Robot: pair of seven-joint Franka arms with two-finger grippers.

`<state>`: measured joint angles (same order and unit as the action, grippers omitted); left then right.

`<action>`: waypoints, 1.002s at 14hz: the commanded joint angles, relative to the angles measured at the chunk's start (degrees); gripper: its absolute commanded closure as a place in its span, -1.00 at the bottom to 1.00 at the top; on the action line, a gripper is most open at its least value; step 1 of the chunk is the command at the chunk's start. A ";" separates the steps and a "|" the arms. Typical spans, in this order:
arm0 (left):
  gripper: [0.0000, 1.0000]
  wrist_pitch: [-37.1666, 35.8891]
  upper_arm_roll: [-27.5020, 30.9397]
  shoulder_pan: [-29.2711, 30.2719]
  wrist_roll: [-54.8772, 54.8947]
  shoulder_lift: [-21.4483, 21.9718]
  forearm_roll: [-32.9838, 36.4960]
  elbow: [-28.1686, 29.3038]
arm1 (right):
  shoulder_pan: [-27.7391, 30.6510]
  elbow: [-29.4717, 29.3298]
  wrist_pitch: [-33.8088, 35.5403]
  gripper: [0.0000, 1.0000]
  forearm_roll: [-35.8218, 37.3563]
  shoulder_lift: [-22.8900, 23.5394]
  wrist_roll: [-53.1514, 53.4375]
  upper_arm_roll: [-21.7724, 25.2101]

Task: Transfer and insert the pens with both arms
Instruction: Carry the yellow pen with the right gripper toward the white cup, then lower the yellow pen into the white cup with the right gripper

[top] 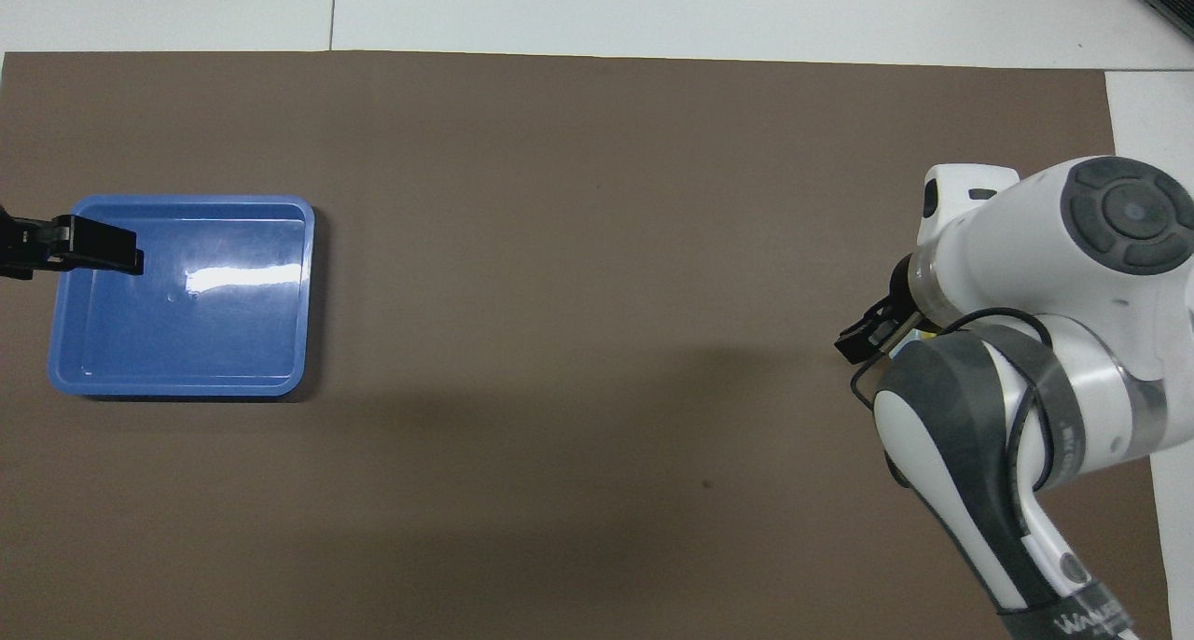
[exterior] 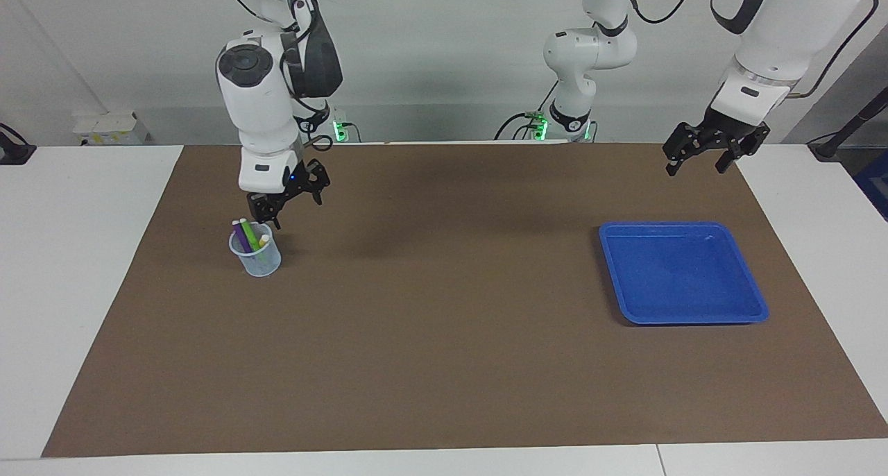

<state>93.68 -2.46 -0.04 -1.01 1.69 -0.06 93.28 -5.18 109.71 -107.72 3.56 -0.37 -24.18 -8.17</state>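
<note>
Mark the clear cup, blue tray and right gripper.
clear cup (exterior: 256, 257), facing view, on its front wall.
blue tray (exterior: 683, 316), facing view, on its rim.
right gripper (exterior: 267, 219), facing view, between its fingertips, over the cup.

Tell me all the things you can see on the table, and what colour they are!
pens: three, one purple, one green, one yellow, standing together in the cup
cup: one, clear plastic, on the mat toward the right arm's end of the table
tray: one, blue, nothing in it, on the mat toward the left arm's end of the table
mat: one, brown, covering most of the table
table: one, white, showing around the mat
right gripper: one, black, just above the cup and pens
left gripper: one, black, open, up in the air near the tray, waiting
arms: two, white with dark gray joints
</note>
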 commanded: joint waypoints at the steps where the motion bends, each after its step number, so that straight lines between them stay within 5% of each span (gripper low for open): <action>1: -1.00 -1.40 0.79 -1.37 0.22 -0.99 0.67 -1.43 | 0.52 -6.49 7.66 -1.00 -1.19 0.10 4.74 0.08; 5: -1.00 -1.22 0.97 -1.98 -1.27 -0.99 0.76 -1.34 | 1.66 -17.94 20.60 -1.00 -1.19 0.81 5.28 0.69; 14: -1.00 -0.34 2.37 -3.64 -1.45 -0.89 0.76 -0.20 | 2.72 -13.47 22.11 -1.00 -1.45 -3.41 9.41 0.17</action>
<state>93.65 -2.16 -1.37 -1.50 1.11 -0.06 93.45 -2.67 94.34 -85.47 3.55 -1.43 -16.15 -7.28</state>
